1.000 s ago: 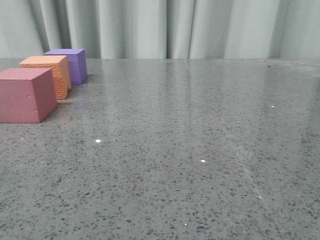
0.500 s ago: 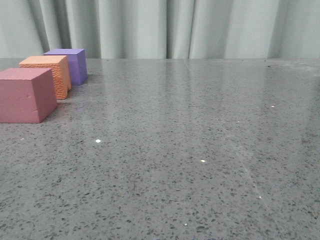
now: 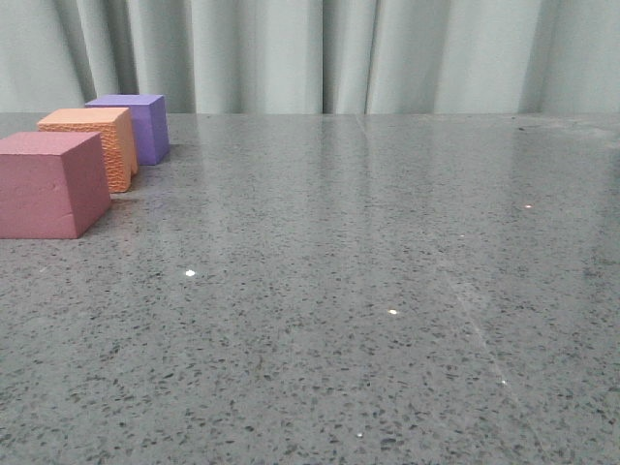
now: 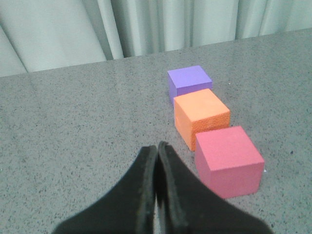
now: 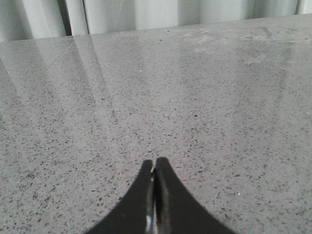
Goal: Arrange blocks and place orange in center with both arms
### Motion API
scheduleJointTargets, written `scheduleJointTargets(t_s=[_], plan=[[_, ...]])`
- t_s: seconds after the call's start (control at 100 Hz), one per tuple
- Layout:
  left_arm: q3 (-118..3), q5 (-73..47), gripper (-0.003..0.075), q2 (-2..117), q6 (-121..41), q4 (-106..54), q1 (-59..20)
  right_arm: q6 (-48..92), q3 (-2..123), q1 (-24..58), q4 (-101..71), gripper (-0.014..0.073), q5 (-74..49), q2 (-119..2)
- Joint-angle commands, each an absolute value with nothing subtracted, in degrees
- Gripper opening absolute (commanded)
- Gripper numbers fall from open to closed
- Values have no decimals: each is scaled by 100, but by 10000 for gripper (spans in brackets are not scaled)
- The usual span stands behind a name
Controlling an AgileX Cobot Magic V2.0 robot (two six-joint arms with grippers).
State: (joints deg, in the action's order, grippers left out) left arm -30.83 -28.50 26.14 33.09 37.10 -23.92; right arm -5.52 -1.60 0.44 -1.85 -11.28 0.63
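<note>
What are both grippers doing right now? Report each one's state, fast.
Left gripper: shut, holding nothing.
Right gripper: shut, holding nothing.

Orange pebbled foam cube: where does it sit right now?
The orange pebbled foam cube sits at the table's far left in the front view, middle of a row, between the dusty-red foam cube and purple foam cube.

1. Lighting: even, diffuse, moderately bright in all three views.
2. Glare: the counter (image 3: 387,291) carries pale vertical reflections of the curtain (image 3: 320,53) and a few pinpoint highlights.
3. Shadows: soft and short beside the red cube (image 3: 53,184).
4. Focus: dark fingers (image 4: 157,195) are blurred in the left wrist view; the surroundings are slightly soft.
</note>
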Motion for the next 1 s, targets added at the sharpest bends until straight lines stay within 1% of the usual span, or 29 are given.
scheduleJointTargets(t_s=[0.0, 0.17, 0.24, 0.31, 0.47, 0.57, 0.99], plan=[[-2885, -1913, -19, 2367, 2788, 3312, -1972, -509, -79, 24, -202, -67, -643, 182], [-1843, 0, -19, 1552, 2400, 2804, -760, -509, -79, 24, -202, -67, -643, 182], [-1368, 470, -19, 1215, 2400, 2465, -285, -509, -79, 24, -202, -67, -643, 182], [-955, 605, -19, 921, 2400, 2244, 15, -509, -79, 24, -202, -67, -643, 182], [-261, 557, -19, 511, 2306, 1813, 186, -509, -79, 24, -202, -67, -643, 182], [23, 516, -19, 384, 1752, 1204, 186, -509, -79, 24, -202, -67, -643, 182], [288, 394, -19, 162, 1370, 1154, 61, -509, -79, 24, -202, -67, -643, 182]])
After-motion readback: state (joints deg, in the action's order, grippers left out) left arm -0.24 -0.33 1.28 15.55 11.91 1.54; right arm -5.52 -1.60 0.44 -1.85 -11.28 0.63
